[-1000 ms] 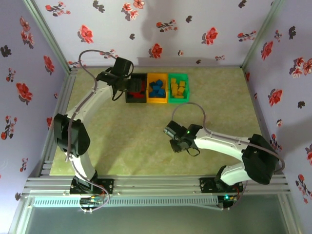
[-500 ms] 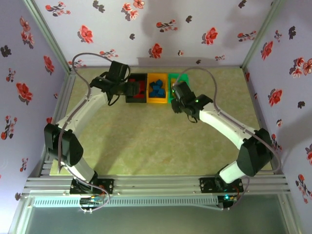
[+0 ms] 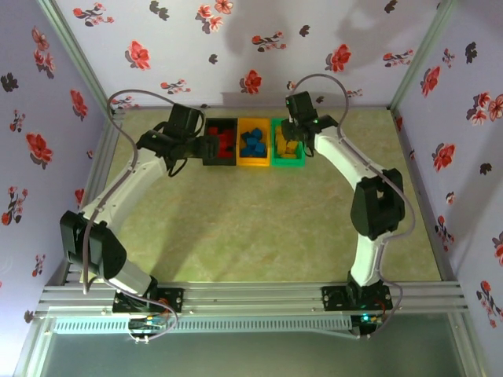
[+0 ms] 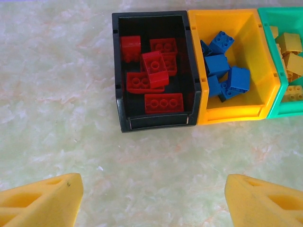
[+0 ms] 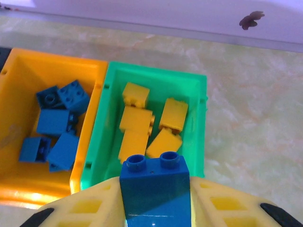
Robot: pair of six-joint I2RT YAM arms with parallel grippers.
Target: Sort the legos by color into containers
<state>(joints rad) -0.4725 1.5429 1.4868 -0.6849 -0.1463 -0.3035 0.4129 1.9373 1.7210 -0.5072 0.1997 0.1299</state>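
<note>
Between the pads of the right gripper (image 5: pixel 155 202) sits a blue brick (image 5: pixel 154 182), clamped firm, studs pointing ahead. And that arm has travelled: a second ago it hangs over the middle of the table (image 3: pixel 236 228), now it is up at the back row, brick in tow. Straight ahead of the jaws and just below them lies the green bin (image 5: pixel 201 118), with yellow bricks (image 5: pixel 135 118) inside, so that is the wrong home. Off to the jaws' left is the orange bin (image 5: pixel 19 71), where the other blues (image 5: pixel 54 123) are piled. By my read the carry is nearly done, but the brick wants a shift left before any release; dropped now, it lands among the yellows. On the other side, the left gripper (image 4: pixel 151 189) has eased back a touch. Its jaws stand wide apart and empty, with the black bin (image 4: pixel 156 121) and its reds (image 4: pixel 156 66) ahead of them, well clear of the pads.
</note>
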